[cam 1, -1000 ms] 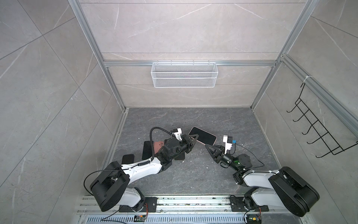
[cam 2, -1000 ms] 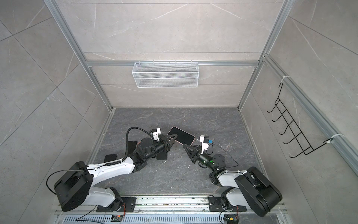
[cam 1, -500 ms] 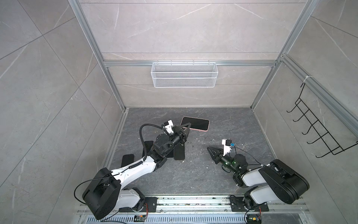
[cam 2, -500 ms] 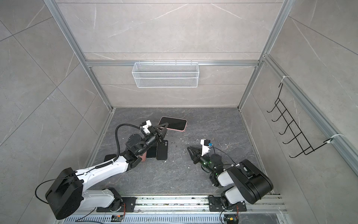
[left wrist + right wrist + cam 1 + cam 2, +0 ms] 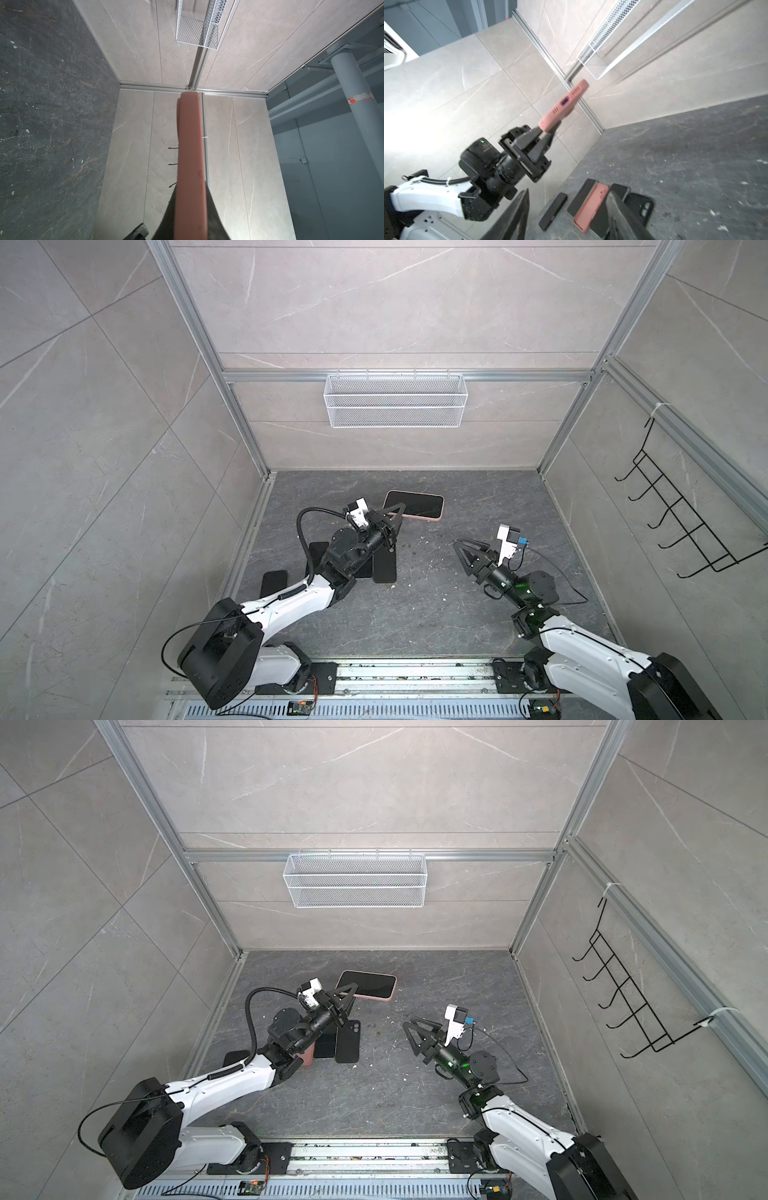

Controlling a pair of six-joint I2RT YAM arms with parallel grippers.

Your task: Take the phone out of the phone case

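Since a second ago, the left claw has been carrying the phone away from the middle of the counter toward the back wall. The right claw has been backing off to its own side and spreading.

At this moment the left claw is pinching the phone case by one corner, pressed tight on it, and is holding it up off the counter. The phone is sitting inside this pink case, its dark screen facing up in both top views, with the pink rim showing along the near edge. In the left wrist view the phone case is running straight out from between the black fingers, seen edge-on. In the right wrist view the phone case is showing its free end, with a port cutout and small holes.

The right claw is hanging spread and gripping nothing, well apart from the phone, with its tips pointing toward the left arm.

Under and beside the left arm, loose things are lying flat on the counter in a rough row: a spare pink case, a black case with a camera cutout, and black phones. A wire basket is hanging on the back wall.
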